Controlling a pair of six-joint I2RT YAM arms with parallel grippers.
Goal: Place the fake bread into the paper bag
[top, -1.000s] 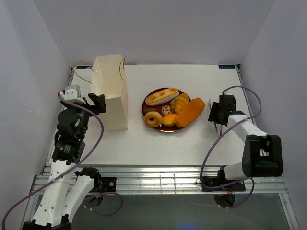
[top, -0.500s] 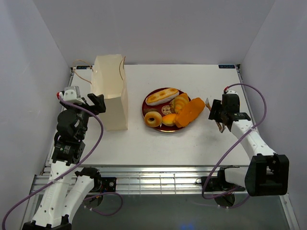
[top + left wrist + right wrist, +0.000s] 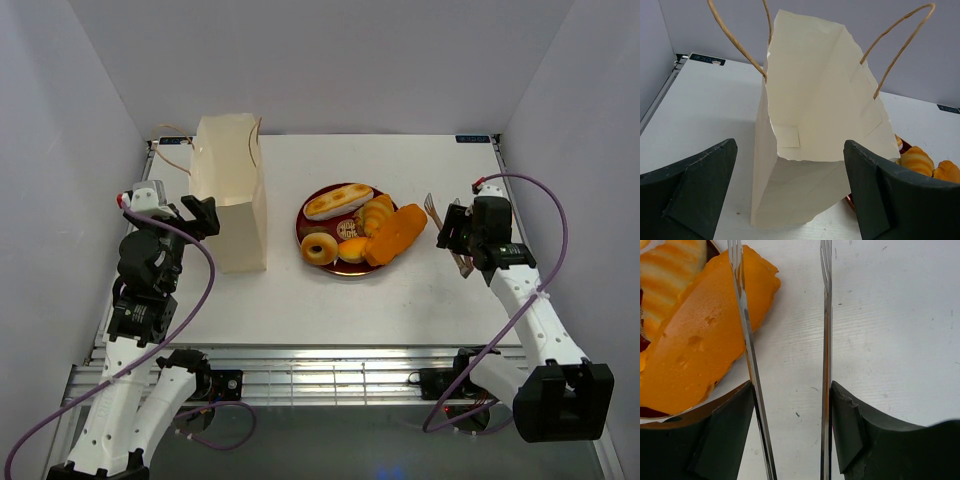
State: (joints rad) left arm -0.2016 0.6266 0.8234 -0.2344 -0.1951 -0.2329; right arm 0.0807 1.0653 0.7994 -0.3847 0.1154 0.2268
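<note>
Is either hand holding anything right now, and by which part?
Right hand grips the tongs around both arms, back from the tines. Left hand is open, holding nothing.

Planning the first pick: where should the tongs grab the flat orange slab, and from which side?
I'd grip the flat orange slab at its outer end, which overhangs the plate rim toward the right gripper. Come in from the right with the tongs straddling that end: it is free, while the inner edge neighbours the croissant.
</note>
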